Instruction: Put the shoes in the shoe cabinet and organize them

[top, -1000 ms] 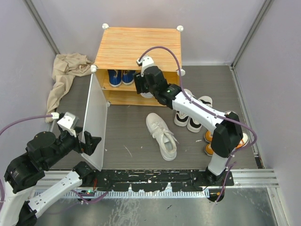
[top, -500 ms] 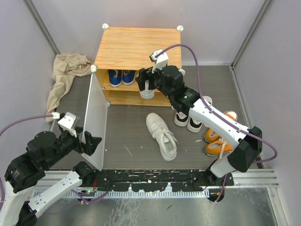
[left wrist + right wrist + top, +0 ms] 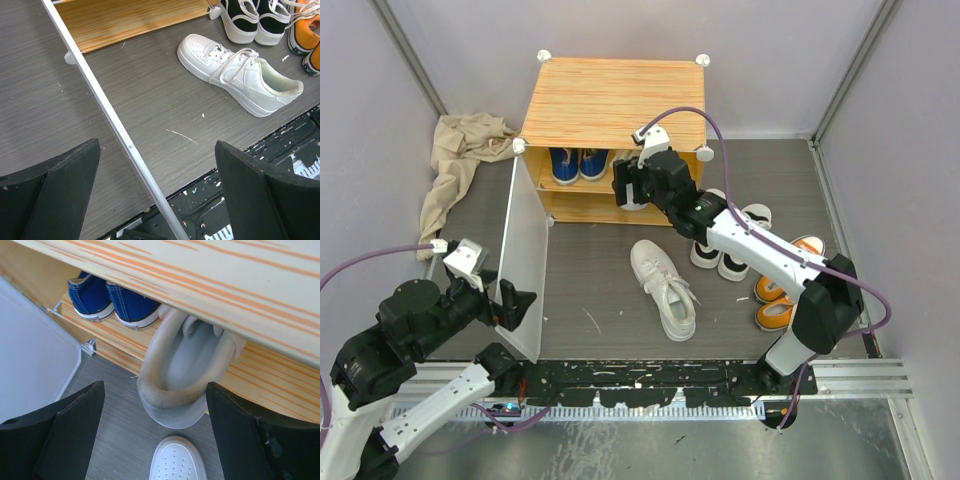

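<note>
While the cube-like shoe cabinet (image 3: 610, 100) with an orange striped wood-grain top stands far, its pale door panel (image 3: 525, 260) swung open nearward, the left gripper (image 3: 156, 145) has its fingers apart astride that door's edge. The right gripper (image 3: 155, 387), fingers spread, flanks without touching the white sneaker (image 3: 185, 375) on the shelf (image 3: 265, 385), right of the blue sneakers (image 3: 107, 300).

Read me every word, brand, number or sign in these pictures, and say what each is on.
None: no word, brand, number or sign can be read in any view.
The white shoe on the floor, the blue shoes, the black high-tops and the orange shoes: no lettering shows.
The shoe cabinet: plain wood grain, no label.
The left arm and right arm: any marking is too small to read.
</note>
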`<state>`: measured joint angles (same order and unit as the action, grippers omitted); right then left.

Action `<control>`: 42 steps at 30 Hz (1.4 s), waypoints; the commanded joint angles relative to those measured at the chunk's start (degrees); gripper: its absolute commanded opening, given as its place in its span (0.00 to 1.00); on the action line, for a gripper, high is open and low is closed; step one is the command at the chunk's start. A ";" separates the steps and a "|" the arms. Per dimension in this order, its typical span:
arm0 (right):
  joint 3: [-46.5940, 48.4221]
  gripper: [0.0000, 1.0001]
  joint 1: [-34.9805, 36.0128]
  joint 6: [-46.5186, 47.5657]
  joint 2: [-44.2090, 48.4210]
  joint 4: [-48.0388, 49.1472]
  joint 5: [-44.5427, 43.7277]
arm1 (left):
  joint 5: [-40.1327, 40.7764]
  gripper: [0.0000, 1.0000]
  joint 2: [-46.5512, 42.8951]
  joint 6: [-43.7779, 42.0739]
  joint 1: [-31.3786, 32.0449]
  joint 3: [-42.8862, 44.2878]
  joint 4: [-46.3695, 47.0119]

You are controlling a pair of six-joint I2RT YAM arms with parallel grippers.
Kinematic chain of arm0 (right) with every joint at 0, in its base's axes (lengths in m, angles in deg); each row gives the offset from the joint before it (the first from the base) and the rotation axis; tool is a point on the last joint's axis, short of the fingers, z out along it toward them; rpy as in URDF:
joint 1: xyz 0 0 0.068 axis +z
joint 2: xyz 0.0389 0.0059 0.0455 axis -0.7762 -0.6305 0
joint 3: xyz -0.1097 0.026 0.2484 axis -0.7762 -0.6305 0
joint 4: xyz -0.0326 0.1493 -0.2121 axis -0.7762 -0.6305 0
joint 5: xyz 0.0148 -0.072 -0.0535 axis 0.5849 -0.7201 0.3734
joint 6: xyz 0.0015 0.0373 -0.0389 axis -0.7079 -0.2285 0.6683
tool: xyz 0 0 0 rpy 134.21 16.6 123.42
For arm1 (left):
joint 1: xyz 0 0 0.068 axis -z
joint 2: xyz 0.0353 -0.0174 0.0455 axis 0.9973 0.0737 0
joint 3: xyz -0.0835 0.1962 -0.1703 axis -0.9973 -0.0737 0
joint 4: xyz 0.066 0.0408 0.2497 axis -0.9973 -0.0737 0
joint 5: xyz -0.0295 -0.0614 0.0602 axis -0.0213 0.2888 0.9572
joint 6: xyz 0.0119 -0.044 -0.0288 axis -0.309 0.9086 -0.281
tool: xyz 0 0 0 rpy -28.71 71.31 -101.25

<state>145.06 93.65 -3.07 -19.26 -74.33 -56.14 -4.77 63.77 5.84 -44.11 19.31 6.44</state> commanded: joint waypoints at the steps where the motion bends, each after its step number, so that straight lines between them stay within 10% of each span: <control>1: 0.37 0.87 0.09 -1.77 -1.00 3.70 -4.81 | 0.29 0.98 -1.02 -0.56 -0.01 -0.34 1.77; 10: 0.69 0.74 0.16 -2.59 -5.33 4.25 -9.01 | 0.69 0.98 -1.59 -0.95 -0.04 -0.10 0.77; 16: -1.07 0.15 0.18 -2.93 -5.27 7.96 -10.58 | 1.07 0.98 -2.17 -0.90 -0.05 -0.13 0.42; 20: -2.76 0.02 1.24 -2.12 -2.90 13.40 -14.39 | 1.14 0.98 -2.25 -0.88 -0.06 0.38 -0.13; 42: 2.60 0.01 1.82 -0.12 -9.27 28.02 -25.55 | 1.80 0.98 -2.70 -1.06 -0.02 0.78 -1.49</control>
<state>142.02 95.91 -4.49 -27.78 -56.14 -77.94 -3.65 61.81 5.80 -44.11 19.07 4.08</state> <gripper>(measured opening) 0.283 0.980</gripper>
